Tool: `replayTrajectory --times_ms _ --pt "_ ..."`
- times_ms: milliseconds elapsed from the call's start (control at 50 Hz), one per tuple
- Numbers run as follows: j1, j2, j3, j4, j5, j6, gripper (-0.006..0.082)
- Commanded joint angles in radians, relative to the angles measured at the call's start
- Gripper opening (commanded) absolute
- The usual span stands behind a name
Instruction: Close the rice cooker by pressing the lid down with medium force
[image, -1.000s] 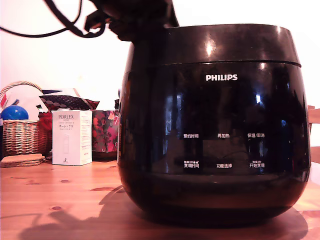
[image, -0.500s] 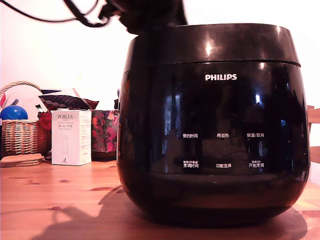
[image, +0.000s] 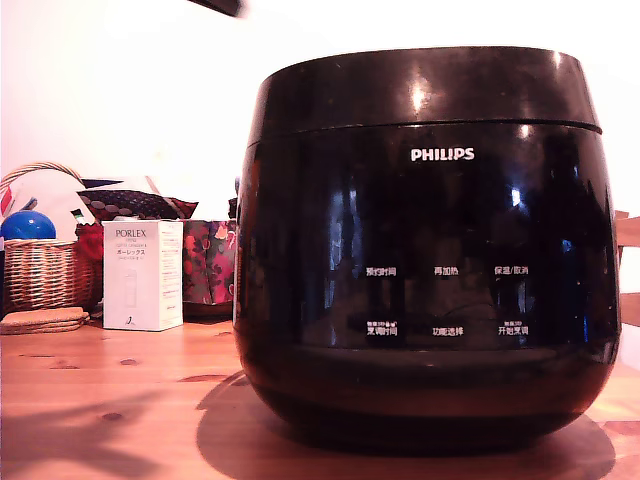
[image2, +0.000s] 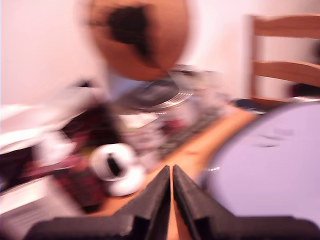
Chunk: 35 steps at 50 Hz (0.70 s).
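Black two-fingered claw (image2: 172, 185) – tips pressed together, holding nothing, wrist view motion-blurred. Glossy black domed lid (image: 425, 88) looks seated flush on the big glossy black rounded rice cooker (image: 425, 280), so closing seems done. In the wrist view the lid's pale reflective top (image2: 270, 165) sits just beside and below the claw. Cooker stands on a wooden counter (image: 110, 400) – white carton (image: 143, 275), wicker basket (image: 45, 270), white wall behind.

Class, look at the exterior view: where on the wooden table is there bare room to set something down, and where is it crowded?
Free: the bare table in front, between the white box and the rice cooker. Crowded: the back, on the exterior view's left, where the wicker basket, white box and floral bag stand close together.
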Motion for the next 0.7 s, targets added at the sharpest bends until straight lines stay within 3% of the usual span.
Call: replayTrajectory --times_ms 0,380,680 --pt "0.033 -0.017 -0.002 -0.014 -0.014 0.022 -0.0024" --pt "0.285 -0.104 -0.002 -0.074 0.004 0.022 -0.0024" --pt "0.485 -0.108 -0.002 -0.074 0.264 0.012 -0.0024"
